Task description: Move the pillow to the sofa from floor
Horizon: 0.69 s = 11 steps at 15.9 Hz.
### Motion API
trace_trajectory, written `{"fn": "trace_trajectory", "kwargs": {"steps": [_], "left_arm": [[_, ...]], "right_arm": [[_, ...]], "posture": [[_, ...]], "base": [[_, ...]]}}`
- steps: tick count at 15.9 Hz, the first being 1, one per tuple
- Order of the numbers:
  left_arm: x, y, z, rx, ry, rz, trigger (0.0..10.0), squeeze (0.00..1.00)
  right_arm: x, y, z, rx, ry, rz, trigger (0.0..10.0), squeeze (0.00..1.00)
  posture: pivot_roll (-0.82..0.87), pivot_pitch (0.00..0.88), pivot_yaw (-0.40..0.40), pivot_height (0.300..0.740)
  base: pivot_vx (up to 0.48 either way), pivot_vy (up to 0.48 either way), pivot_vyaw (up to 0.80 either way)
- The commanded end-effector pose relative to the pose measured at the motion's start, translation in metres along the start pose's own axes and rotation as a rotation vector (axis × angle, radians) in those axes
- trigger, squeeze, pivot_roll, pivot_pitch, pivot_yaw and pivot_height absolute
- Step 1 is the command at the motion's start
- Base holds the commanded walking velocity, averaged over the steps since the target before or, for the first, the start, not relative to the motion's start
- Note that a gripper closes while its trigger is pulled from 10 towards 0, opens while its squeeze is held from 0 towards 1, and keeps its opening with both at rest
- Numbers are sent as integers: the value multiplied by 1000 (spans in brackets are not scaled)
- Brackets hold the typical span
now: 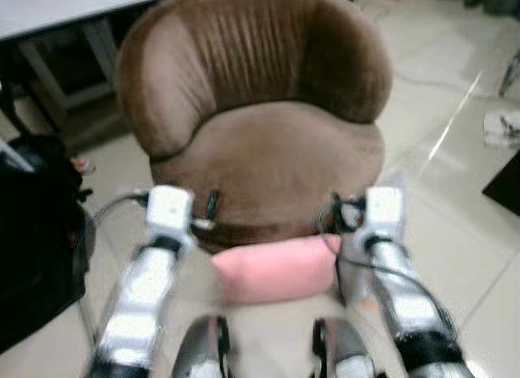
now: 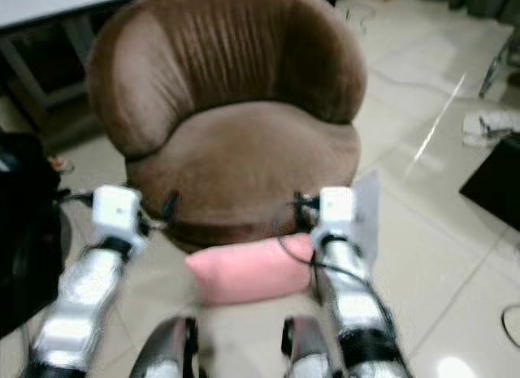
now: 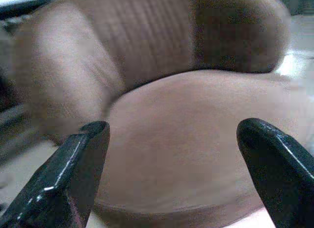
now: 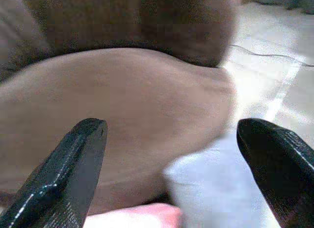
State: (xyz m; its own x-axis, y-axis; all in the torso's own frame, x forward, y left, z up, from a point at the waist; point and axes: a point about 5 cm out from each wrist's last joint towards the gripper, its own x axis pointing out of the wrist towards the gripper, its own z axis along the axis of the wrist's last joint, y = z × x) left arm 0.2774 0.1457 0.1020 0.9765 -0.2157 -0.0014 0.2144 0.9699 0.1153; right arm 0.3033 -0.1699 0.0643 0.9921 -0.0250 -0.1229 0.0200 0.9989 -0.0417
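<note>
A pink pillow (image 1: pixel 276 269) lies on the tiled floor against the front of a round brown sofa chair (image 1: pixel 260 150). Both silver arms reach forward, one on each side of the pillow. My left gripper (image 3: pixel 171 159) is open, its black fingers (image 3: pixel 73 174) wide apart and pointed at the brown seat. My right gripper (image 4: pixel 171 159) is open too, facing the seat's right side, with the pillow's pink edge (image 4: pixel 142 215) just below it. Nothing sits between either pair of fingers.
A black bag (image 1: pixel 36 232) stands on the floor at the left. A white table (image 1: pixel 49 8) with legs is behind the chair at the left. A dark object (image 1: pixel 505 183) and a white item (image 1: pixel 502 126) lie on the tiles at the right.
</note>
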Motion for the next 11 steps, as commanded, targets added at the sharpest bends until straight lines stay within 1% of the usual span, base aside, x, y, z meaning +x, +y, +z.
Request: {"fn": "trace_trajectory", "kwargs": {"steps": [1,2,5,7,11], "left_arm": [[-3,8,-2,22,10,20,10000,0],[-4,8,-1,18,-2,24,10000,0],[-3,14,5,35,-30,57,10000,0],[-2,14,6,32,-32,62,10000,0],[-3,14,3,32,-19,66,10000,0]], "right_arm": [[2,5,7,6,-25,16,10000,0],[2,6,7,3,-22,32,10000,0],[3,7,7,-4,-14,49,10000,0],[4,7,7,-5,-9,52,10000,0],[4,6,7,-2,-6,51,10000,0]], "posture": [[4,81,31,626],[4,78,25,626],[7,79,15,626],[7,81,12,622],[5,83,12,582]], "base": [[315,0,0],[251,0,0],[0,0,0],[0,0,0],[0,0,0]]}}
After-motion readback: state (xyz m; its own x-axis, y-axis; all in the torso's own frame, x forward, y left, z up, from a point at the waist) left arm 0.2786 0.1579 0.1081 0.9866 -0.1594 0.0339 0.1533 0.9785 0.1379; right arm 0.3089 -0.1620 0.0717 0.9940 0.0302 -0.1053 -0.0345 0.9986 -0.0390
